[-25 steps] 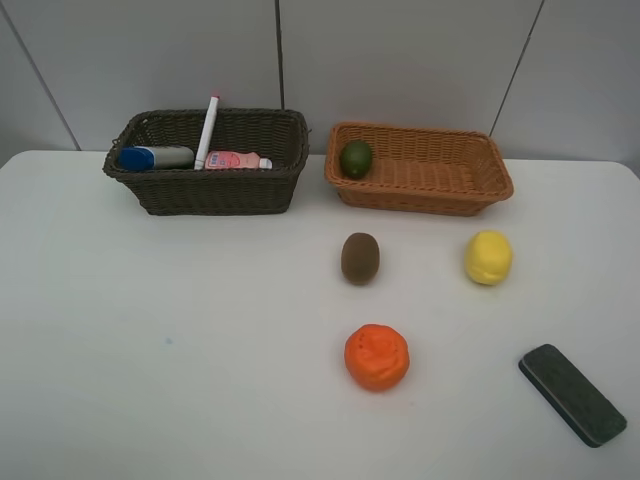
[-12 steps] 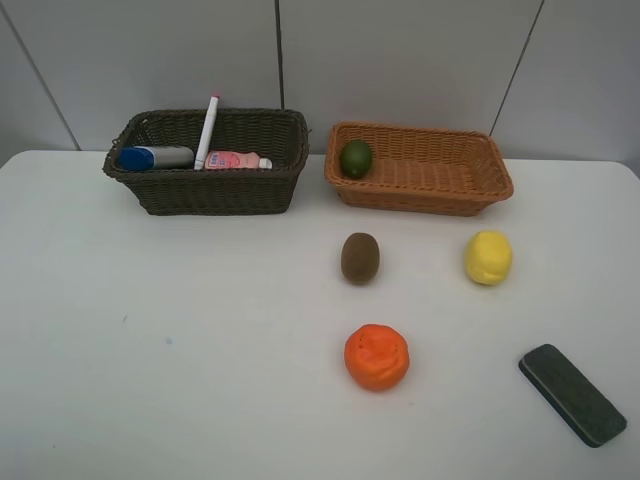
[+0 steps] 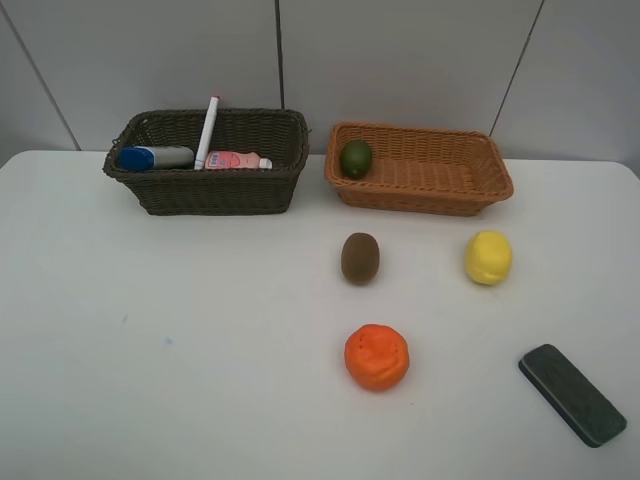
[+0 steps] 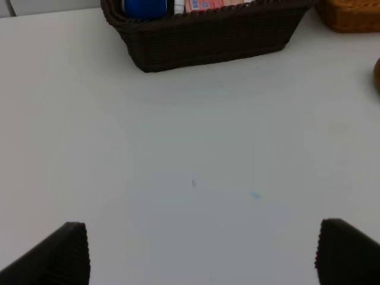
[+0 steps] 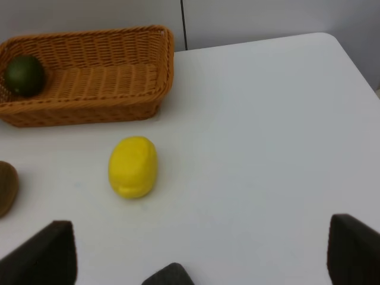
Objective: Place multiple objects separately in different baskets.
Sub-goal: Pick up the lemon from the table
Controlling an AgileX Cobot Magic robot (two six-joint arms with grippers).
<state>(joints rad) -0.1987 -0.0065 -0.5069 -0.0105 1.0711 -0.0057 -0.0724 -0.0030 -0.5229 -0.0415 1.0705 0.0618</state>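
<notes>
The dark brown basket (image 3: 215, 190) at the back left holds the blue-capped bottle (image 3: 155, 157), the white marker (image 3: 207, 132) and the pink bottle (image 3: 237, 160). The tan basket (image 3: 430, 195) at the back right holds the lime (image 3: 356, 158). The kiwi (image 3: 360, 257), lemon (image 3: 488, 257), orange (image 3: 377, 356) and eraser (image 3: 572, 393) lie on the table. My left gripper (image 4: 202, 255) is open and empty over bare table in front of the dark basket (image 4: 208, 38). My right gripper (image 5: 199, 255) is open and empty, short of the lemon (image 5: 133, 166). Neither gripper shows in the exterior view.
The white table (image 3: 150, 330) has its back edge against a grey panelled wall (image 3: 400, 60). In the right wrist view the eraser's end (image 5: 169, 275) lies between the fingers, with the table's right edge (image 5: 356, 65) close by.
</notes>
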